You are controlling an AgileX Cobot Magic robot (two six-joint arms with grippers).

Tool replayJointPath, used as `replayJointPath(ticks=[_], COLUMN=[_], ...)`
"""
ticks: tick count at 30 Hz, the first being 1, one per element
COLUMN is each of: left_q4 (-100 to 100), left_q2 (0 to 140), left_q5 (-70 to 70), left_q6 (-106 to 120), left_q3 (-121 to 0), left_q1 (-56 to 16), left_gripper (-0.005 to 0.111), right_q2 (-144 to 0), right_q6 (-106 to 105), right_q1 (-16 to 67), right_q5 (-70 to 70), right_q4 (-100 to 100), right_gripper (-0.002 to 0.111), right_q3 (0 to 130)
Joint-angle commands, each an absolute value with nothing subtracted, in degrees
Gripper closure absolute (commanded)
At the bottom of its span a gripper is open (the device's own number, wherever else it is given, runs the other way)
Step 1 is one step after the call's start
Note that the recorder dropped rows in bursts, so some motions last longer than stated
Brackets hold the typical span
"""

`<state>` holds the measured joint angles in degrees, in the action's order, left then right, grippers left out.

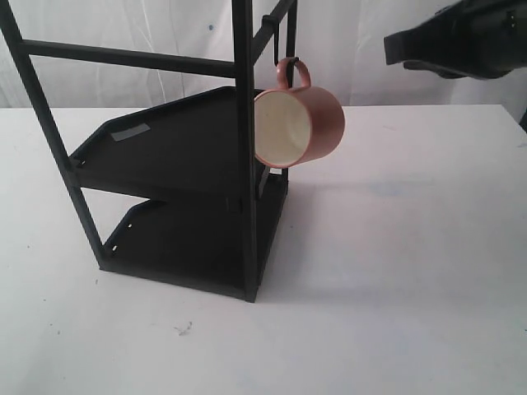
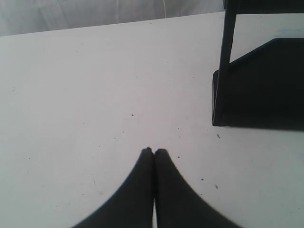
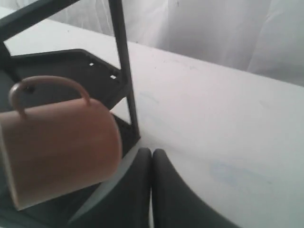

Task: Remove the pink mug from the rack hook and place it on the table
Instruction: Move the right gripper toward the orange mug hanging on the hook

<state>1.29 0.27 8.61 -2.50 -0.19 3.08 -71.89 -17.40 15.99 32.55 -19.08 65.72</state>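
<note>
White table (image 1: 395, 313), white backdrop behind. Left gripper (image 2: 153, 151) is held level, well above the table off the rack (image 1: 245, 206) corner, fingers pressed together, empty. Right gripper (image 3: 152, 151) is near the pink mug (image 1: 300, 123), not touching, also pinched closed on nothing. Mug hangs by its handle from the rack hook (image 1: 277, 45), mouth sideways, well off the table. Risks as I see them: going in closed just shoves the mug swinging. Pulling sideways before lifting snags the handle and drags the rack. The front post is close to the rim and could clip it.
</note>
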Motion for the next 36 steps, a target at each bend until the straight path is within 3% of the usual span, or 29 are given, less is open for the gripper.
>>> replayJointPath(ticks=[1,10,19,31,33,36], left_q4=[1.39,1.39,1.39,1.39,1.39,1.39], left_q2=[0.36,0.36,0.36,0.36,0.36,0.36], left_q5=[8.57,8.57,8.57,8.57,8.57,8.57], left_q6=[-2.78,-2.78,-2.78,-2.78,-2.78,-2.78], left_q3=[0.0,0.0,0.0,0.0,0.0,0.0], left_q1=[2.72,2.72,2.72,2.72,2.72,2.72], left_gripper=[0.107,0.107,0.107,0.107,0.107,0.107], right_q2=[-72.9,-79.71,-79.68,-74.64,-74.87,-76.06], right_q6=[-21.47,-20.84,-15.02,-10.08,-10.16,-10.16], right_q1=[18.35,28.35,28.51,28.51,28.51,28.51], right_q5=[44.93,50.11,68.11,69.32,66.12,59.86], right_q4=[-25.11,-19.99,-16.45,-16.04,-16.04,-15.36], right_gripper=[0.108,0.108,0.108,0.108,0.1,0.073], right_q3=[74.79,83.44,83.44,83.44,83.44,83.44])
